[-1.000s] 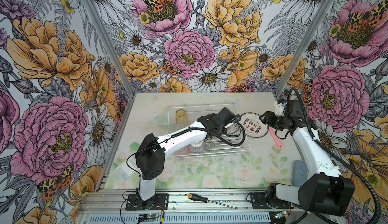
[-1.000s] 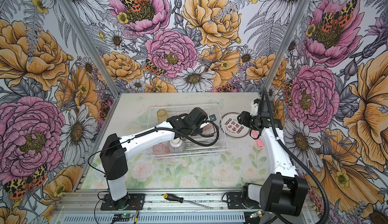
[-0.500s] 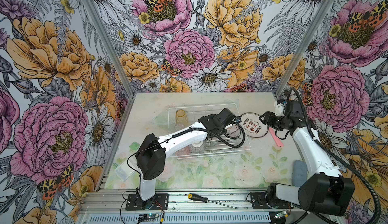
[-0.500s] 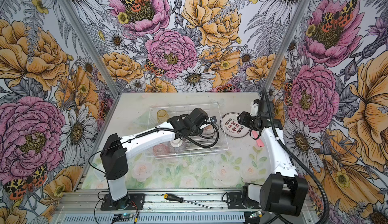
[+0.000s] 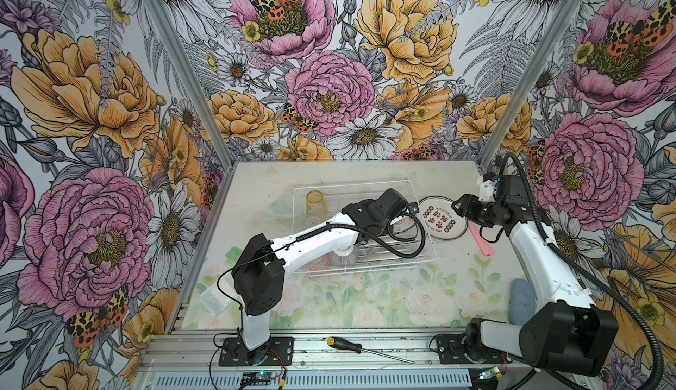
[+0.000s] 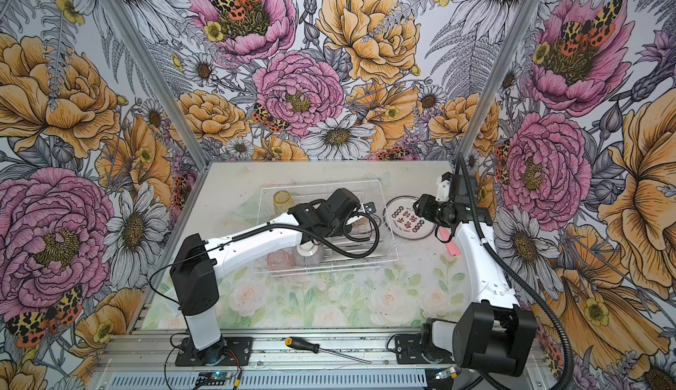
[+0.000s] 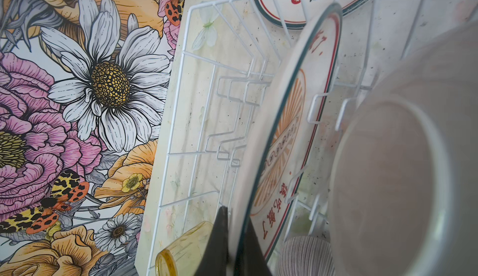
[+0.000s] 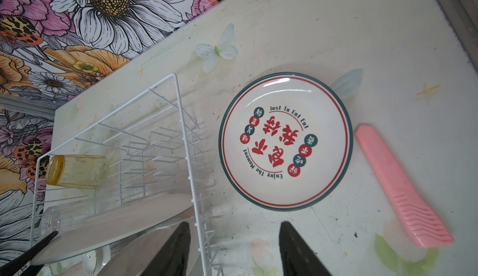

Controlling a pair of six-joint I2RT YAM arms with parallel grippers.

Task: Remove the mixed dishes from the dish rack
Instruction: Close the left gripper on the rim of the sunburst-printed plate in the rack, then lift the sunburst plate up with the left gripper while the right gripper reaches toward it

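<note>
Floral wallpaper is wrapping round three sides of the booth, and a pale flowered table [image 5: 365, 296] is carrying all the action. The left arm is stretching long and low from its base across the near side of the dish rack [image 8: 179, 106], with its wrist dipping in among the wires. The left pincer [image 7: 234, 220] is clamping tight on the rim of an upright plate [image 7: 284, 132], one finger on each side, and the plate is leaning in the dividers. The plate's face is showing an orange sunburst and red characters, too slanted to read. Just beside that pincer a yellow tumbler [image 7: 181, 251] is standing upside down in the rack. A ribbed bowl [image 7: 302, 255] is sitting close on the plate's painted side.

Over on the right, the arm is rising from its base and folding its forearm back toward the middle. The right pincer [image 8: 234, 225] is hanging with its jaws apart, gripping nothing. Just ahead of it a flat plate [image 8: 284, 142] is lying on the table outside the rack. It is reading "Just To Eat Eat" and "Enjoy The Moment" around bold red characters. A pink plastic strip [image 8: 401, 184] is lying just beside that plate, away from the rack.
</note>
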